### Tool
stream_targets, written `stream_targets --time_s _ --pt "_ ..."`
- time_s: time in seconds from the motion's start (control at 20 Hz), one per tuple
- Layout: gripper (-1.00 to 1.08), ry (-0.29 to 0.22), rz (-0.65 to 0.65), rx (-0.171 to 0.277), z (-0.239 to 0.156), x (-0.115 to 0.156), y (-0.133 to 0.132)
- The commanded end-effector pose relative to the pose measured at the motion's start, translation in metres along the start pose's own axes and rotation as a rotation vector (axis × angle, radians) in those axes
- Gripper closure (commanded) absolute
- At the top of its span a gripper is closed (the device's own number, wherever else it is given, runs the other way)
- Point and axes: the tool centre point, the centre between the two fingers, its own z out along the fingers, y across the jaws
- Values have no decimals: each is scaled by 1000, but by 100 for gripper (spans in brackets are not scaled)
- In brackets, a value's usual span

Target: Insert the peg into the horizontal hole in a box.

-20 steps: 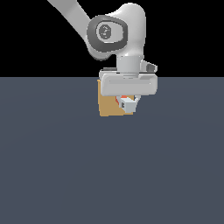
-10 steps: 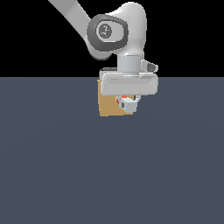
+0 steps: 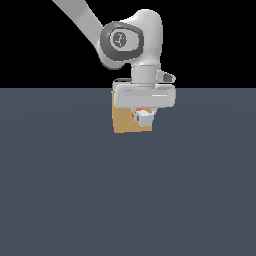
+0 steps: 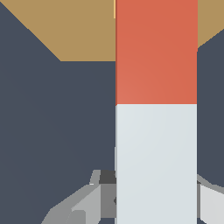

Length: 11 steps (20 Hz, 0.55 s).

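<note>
Wrist view: my fingers (image 4: 153, 205) clamp the peg's (image 4: 155, 109) white end; its long axis runs straight toward the box (image 4: 78, 30).

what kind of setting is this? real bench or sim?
Almost certainly a simulator scene, not a real bench: a flat, featureless grey floor under a pure black backdrop, and plain untextured shapes only, a tan box and a red-and-white peg held in the arm's tool.
</note>
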Motion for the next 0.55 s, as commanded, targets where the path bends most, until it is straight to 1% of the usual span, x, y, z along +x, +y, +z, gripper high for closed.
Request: stream_targets --time_s 0.0,0.15,0.25,0.4,0.5 --pt "108 1 -3 -3 -2 21 0" --pt "108 1 -3 -4 -2 46 0" --pt "108 1 -3 -4 -2 57 0" --pt "108 1 -3 -5 -3 68 0" --pt "108 1 -3 -5 -3 70 1"
